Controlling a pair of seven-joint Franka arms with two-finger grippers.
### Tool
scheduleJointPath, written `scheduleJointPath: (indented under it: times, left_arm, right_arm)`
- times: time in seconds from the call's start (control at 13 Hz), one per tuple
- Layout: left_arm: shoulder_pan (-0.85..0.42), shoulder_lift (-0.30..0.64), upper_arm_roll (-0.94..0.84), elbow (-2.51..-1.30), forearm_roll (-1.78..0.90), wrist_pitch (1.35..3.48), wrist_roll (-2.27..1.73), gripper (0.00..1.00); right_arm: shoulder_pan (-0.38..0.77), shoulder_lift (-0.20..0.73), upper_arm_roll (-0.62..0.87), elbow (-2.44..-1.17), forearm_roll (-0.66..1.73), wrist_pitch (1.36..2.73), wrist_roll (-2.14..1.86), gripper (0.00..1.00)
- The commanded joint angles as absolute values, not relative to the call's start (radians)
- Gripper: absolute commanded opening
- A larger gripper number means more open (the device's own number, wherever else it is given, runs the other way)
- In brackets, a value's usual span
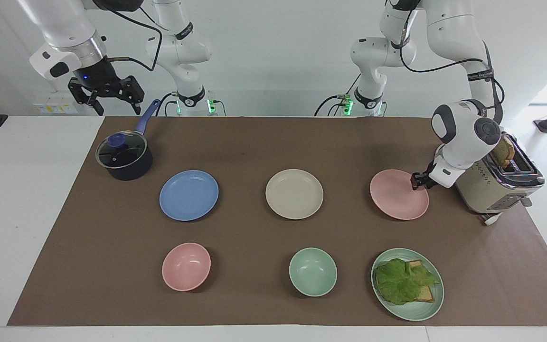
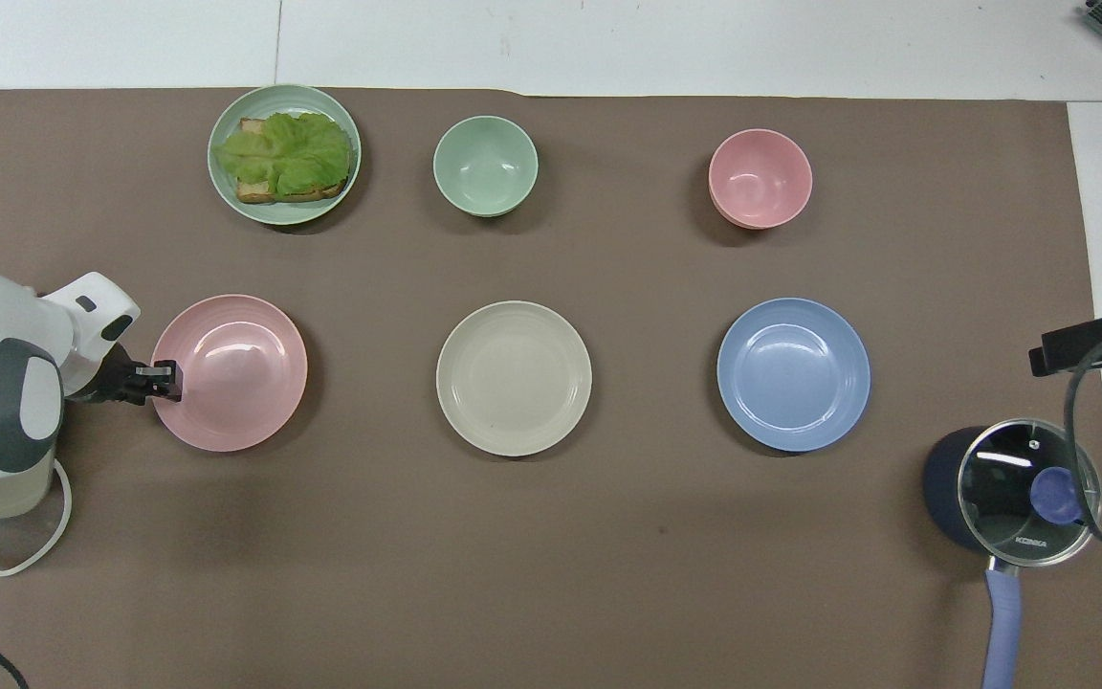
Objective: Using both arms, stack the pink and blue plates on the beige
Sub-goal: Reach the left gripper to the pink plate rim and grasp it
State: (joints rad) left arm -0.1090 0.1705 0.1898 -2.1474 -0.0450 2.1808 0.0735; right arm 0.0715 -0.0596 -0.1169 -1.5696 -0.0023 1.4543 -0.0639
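Note:
The pink plate (image 1: 397, 197) (image 2: 235, 373) lies flat at the left arm's end of the table. My left gripper (image 1: 417, 182) (image 2: 166, 380) is at its rim on the toaster's side, closing on that rim. The beige plate (image 1: 294, 194) (image 2: 514, 378) sits in the middle of the row. Beside it, toward the right arm's end, lies the blue plate (image 1: 189, 195) (image 2: 793, 374). My right gripper (image 1: 105, 95) hangs open and waits up in the air, above the table's edge by the pot, holding nothing.
A toaster (image 1: 496, 190) with bread stands right beside the left gripper's wrist. A lidded dark pot (image 1: 124, 159) with a blue handle sits near the right arm. Farther from the robots are a pink bowl (image 1: 186, 266), a mint bowl (image 1: 312, 271) and a mint plate (image 1: 425, 308) with lettuce toast.

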Motion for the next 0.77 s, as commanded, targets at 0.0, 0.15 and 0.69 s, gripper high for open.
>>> scheduleJointPath:
  times: [0.0, 0.15, 0.69]
  left_arm:
    - [-0.098, 0.15, 0.187, -2.152, -0.057, 2.158, 0.08, 0.0]
    - [-0.094, 0.156, 0.186, -2.119, -0.066, 2.109, 0.081, 0.0]
    - [-0.1, 0.101, 0.176, -1.945, -0.244, 1.81, 0.077, 0.0]
  right_arm:
    - [0.063, -0.075, -0.112, -1.583, -0.002, 1.46, -0.089, 1.0]
    - [0.063, -0.075, -0.112, -1.583, -0.002, 1.46, -0.087, 1.0]
    - [0.063, -0.075, -0.112, -1.583, -0.002, 1.46, -0.087, 1.0]
